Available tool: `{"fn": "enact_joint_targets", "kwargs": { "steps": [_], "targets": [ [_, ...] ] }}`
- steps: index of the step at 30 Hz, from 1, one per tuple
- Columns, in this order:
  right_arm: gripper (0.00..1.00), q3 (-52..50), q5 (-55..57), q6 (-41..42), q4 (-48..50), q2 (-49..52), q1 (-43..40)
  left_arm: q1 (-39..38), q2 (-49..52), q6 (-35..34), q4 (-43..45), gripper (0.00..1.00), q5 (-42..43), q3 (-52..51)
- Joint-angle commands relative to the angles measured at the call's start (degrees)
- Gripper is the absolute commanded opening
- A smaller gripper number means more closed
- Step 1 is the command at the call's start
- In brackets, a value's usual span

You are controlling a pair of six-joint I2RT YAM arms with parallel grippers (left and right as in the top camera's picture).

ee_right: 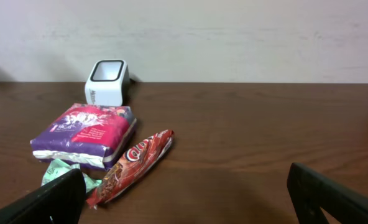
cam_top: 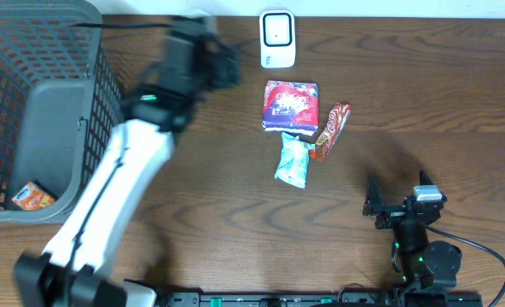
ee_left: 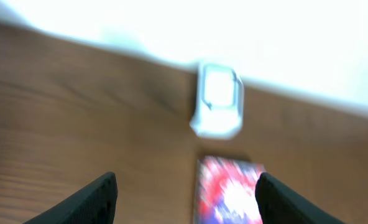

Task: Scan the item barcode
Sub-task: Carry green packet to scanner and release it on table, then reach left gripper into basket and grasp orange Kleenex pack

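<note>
Purple-and-pink packet is my best guess for the next thing to scan. It's lying flat on the wooden table just below the white scanner, close but not touching. A green packet and a red wrapper sit right up against its lower edge. So the unscanned stuff is all bunched in front of the scanner, which makes sense, short trip to the window.

Left gripper is up by the scanner, fingers spread, nothing between them. Its camera is blurry but it looks straight at the scanner and the purple packet, and I reckon it's moving fast. Right gripper sits low near the front edge, spread wide and empty, looks parked out of the way.

Grey basket on the left has one orange packet inside, I'm guessing that's the done pile.
</note>
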Motion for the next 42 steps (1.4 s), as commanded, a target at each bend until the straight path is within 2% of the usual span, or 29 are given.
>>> {"fn": "enact_joint_targets", "kwargs": {
  "steps": [1, 10, 18, 22, 26, 28, 30, 31, 36, 39, 42],
  "targets": [
    [0.99, -0.1, 0.0, 0.8, -0.2, -0.3, -0.3, 8.5, -4.1, 1.2, -0.6, 0.71, -0.7, 1.0],
    [0.99, -0.1, 0.0, 0.8, -0.2, -0.3, -0.3, 32.5, -6.8, 1.1, -7.6, 0.71, -0.7, 0.9],
    [0.99, -0.1, 0.0, 0.8, -0.2, -0.3, -0.3, 44.5, -4.7, 1.8, -14.6, 0.71, -0.7, -1.1],
    [0.99, -0.1, 0.0, 0.8, -0.2, -0.3, -0.3, 47.4, -0.8, 4.5, -19.5, 0.71, -1.2, -1.6],
    [0.99, -0.1, 0.0, 0.8, -0.2, -0.3, -0.3, 48.2, 4.9, 5.0, -24.5, 0.70, -8.9, -1.7],
    [0.99, -0.1, 0.0, 0.8, -0.2, -0.3, -0.3, 48.2, 8.0, 5.0, -26.6, 0.63, -13.0, -1.7],
    [0.99, -0.1, 0.0, 0.8, -0.2, -0.3, -0.3, 48.2, 11.0, 5.0, -28.4, 0.46, -16.4, -1.7],
    [0.99, -0.1, 0.0, 0.8, -0.2, -0.3, -0.3, 48.2, 12.2, 5.0, -28.9, 0.45, -17.8, -1.7],
    [0.99, -0.1, 0.0, 0.8, -0.2, -0.3, -0.3, 48.2, 16.6, 3.6, -30.8, 0.47, -24.5, -1.8],
    [0.99, -0.1, 0.0, 0.8, -0.2, -0.3, -0.3, 48.3, 18.0, 0.3, -31.8, 0.55, -29.1, -2.4],
    [0.99, -0.1, 0.0, 0.8, -0.2, -0.3, -0.3, 48.3, 19.1, -1.2, -31.7, 0.57, -29.5, -3.8]
  ]
}}
